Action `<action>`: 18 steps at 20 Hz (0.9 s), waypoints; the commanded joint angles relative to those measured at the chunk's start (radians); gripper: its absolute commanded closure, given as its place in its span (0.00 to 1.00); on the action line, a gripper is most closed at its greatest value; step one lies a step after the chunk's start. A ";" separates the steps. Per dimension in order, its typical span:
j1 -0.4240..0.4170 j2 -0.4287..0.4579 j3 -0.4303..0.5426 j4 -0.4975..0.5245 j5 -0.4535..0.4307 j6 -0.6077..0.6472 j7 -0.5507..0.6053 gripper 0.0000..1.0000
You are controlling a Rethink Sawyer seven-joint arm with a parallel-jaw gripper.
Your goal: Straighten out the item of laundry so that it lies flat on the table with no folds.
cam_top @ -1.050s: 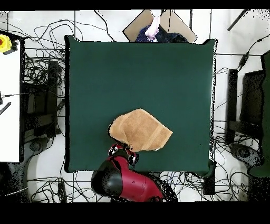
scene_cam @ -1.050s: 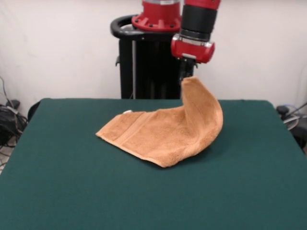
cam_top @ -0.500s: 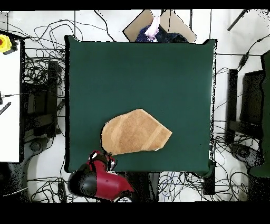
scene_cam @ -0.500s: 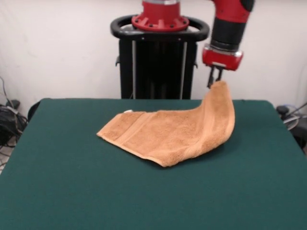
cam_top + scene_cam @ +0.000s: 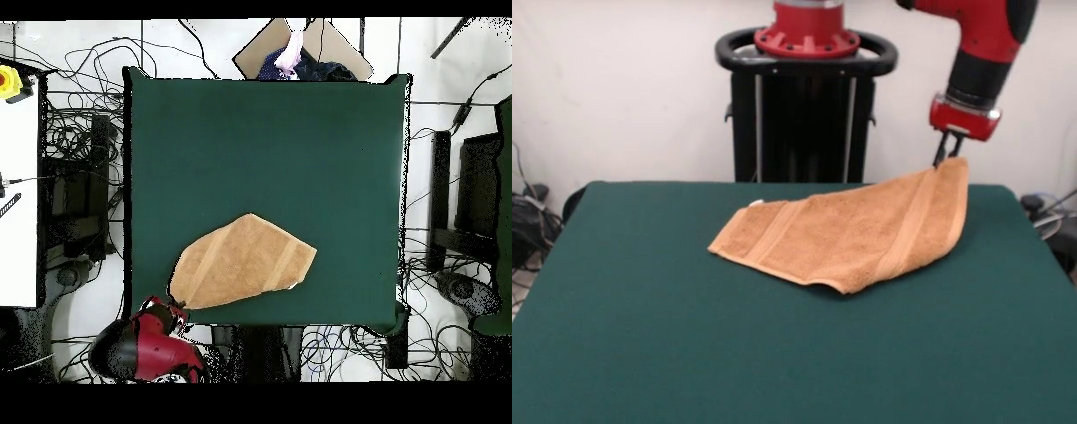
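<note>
Above the table's [image 5: 644, 336] edge, the tilted arm's jaws pinch the towel's [image 5: 847, 234] raised corner.

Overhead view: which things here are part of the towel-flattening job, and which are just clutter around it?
In the job:
- towel, one corner lifted
- gripper, shut on that corner
- green table

Lying about:
- floor cables
- cardboard and pink and dark cloths past the far edge
- white side table

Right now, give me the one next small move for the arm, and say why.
Probably lower the held corner to the table and let go. The gripper pinches the towel by a corner raised off the felt near the table's edge; the rest already lies spread, so more pulling would likely drag it off.
</note>
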 commanded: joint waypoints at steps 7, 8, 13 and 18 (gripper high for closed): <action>0.118 0.214 0.030 -0.225 0.277 -0.054 0.304 1.00; 0.134 0.217 0.012 -0.233 0.293 -0.040 0.270 0.00; 0.182 0.133 -0.107 -0.214 0.328 0.021 0.201 0.00; 0.186 -0.007 -0.318 -0.251 0.223 0.249 0.086 0.00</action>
